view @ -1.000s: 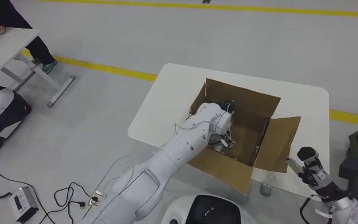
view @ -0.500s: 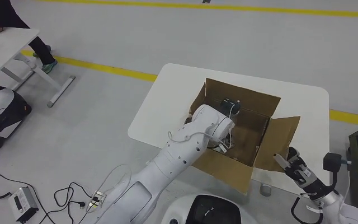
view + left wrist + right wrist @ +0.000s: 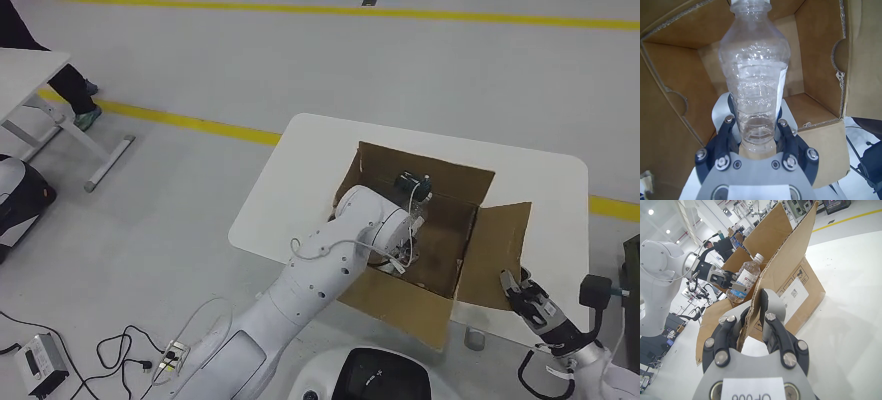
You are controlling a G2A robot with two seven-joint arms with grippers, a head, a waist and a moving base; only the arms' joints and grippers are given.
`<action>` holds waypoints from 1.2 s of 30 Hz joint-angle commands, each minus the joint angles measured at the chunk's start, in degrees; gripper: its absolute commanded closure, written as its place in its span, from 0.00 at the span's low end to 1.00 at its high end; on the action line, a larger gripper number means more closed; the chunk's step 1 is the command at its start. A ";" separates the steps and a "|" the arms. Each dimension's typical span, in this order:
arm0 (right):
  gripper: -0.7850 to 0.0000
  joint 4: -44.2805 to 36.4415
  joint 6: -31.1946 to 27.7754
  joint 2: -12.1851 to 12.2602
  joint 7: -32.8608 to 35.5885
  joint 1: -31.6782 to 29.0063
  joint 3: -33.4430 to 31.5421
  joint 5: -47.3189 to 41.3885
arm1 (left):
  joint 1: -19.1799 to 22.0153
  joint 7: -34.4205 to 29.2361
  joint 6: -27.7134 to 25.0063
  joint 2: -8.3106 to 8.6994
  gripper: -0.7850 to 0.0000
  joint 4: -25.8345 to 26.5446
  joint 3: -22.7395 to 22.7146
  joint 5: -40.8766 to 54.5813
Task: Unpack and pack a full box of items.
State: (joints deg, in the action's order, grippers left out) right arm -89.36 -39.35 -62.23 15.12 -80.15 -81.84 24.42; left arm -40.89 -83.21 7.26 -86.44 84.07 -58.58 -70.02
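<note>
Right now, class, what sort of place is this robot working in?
Probably an industrial robotics lab or test hall: yellow lines on a wide pale floor, equipment racks, and round ceiling lights high overhead.

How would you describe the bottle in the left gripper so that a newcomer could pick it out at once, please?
Find the white table and the open brown cardboard box on it. The left gripper holds the bottle by its lower body over the box's opening. It is the one clear plastic thing against all that cardboard, with a white cap and a white-and-blue label.
</note>
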 commanded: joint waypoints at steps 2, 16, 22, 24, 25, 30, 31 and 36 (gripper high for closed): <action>1.00 0.00 0.00 0.00 0.00 0.00 0.00 0.00 | 0.00 0.00 0.00 0.00 1.00 0.00 0.00 0.00; 1.00 -2.30 4.74 -0.02 0.15 0.76 -1.15 -2.10 | -0.96 -0.81 -2.86 0.73 1.00 3.94 -2.68 0.26; 1.00 -1.36 5.64 0.11 1.36 1.97 -2.40 -4.05 | -1.19 -3.76 -4.72 1.44 1.00 8.46 -6.73 3.31; 1.00 -0.87 5.62 0.18 2.02 2.23 -2.69 -4.01 | -1.37 -4.79 -5.52 1.80 1.00 10.79 -7.90 2.81; 1.00 -0.65 5.48 0.21 2.17 2.32 -2.84 -4.07 | -1.60 -4.79 -5.68 1.98 1.00 11.70 -8.55 2.94; 1.00 0.56 5.15 0.32 2.36 2.36 -3.52 -4.08 | -2.61 -4.79 -5.34 3.24 1.00 14.68 -10.73 -1.14; 1.00 0.65 4.99 0.35 2.34 2.18 -3.67 -4.06 | -2.85 -4.79 -5.21 3.52 1.00 15.25 -11.03 -2.16; 1.00 0.74 4.63 0.51 2.27 1.41 -4.85 -4.37 | -5.02 -4.79 -5.31 5.10 1.00 21.79 -13.90 -2.81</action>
State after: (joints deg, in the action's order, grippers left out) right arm -88.61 -34.68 -61.74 17.38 -78.67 -86.48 20.16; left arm -45.35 -88.00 2.03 -81.68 104.26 -71.81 -72.78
